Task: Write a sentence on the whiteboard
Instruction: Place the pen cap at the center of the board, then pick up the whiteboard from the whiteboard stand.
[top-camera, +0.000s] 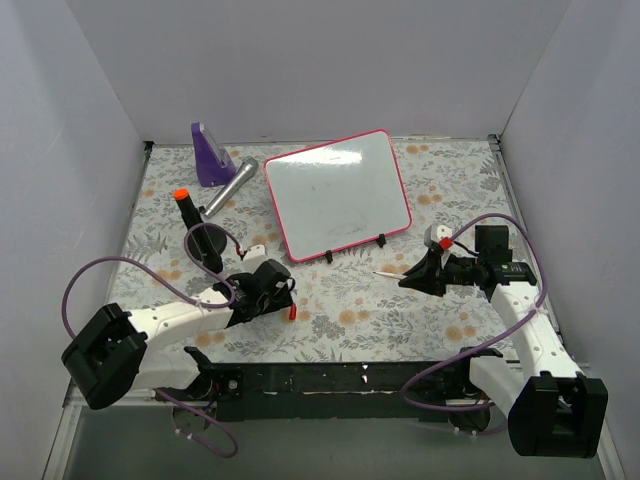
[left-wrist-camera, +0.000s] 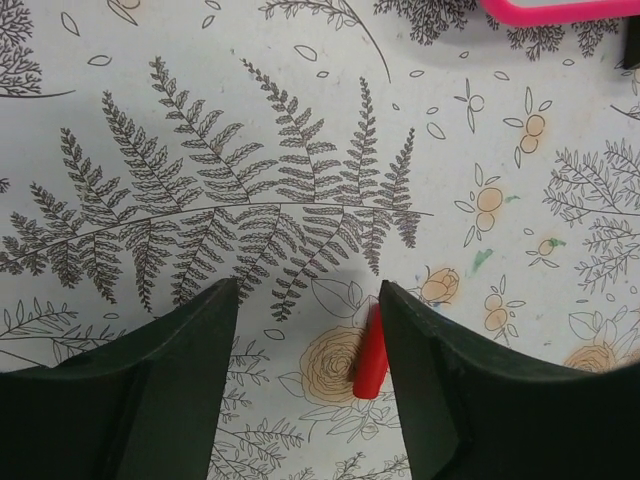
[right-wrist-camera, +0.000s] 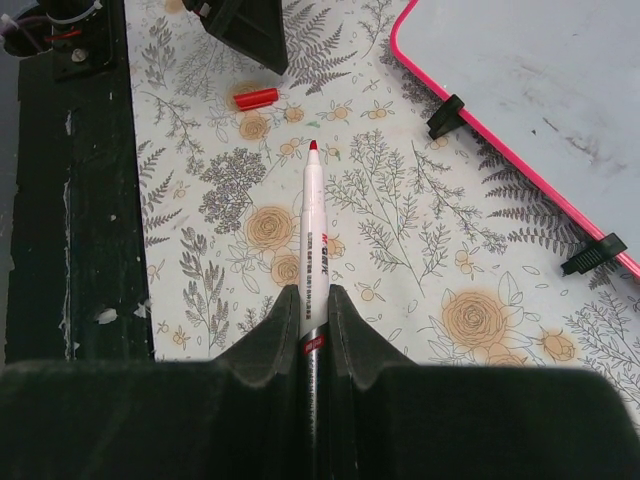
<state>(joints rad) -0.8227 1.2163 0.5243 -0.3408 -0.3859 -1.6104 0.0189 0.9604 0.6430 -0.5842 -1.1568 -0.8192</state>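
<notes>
The left arm (top-camera: 170, 320) and right arm (top-camera: 525, 325) have white shells and blocky black joints. A purple cable (top-camera: 495, 215) loops behind each end effector. The left end effector (left-wrist-camera: 305, 295) and right end effector (right-wrist-camera: 312, 295) have dark, matte, wedge-shaped fingers (left-wrist-camera: 150, 400).

We are stretching our left arm (top-camera: 170, 320) low across the near side toward the middle, and the left gripper (left-wrist-camera: 305, 300) is angling downward with its jaws standing apart. We are reaching our right arm (top-camera: 525, 330) forward and bending it inward at the wrist, so the right gripper (right-wrist-camera: 313, 300) is pointing left, pinching a marker (right-wrist-camera: 312, 220) tightly.
</notes>
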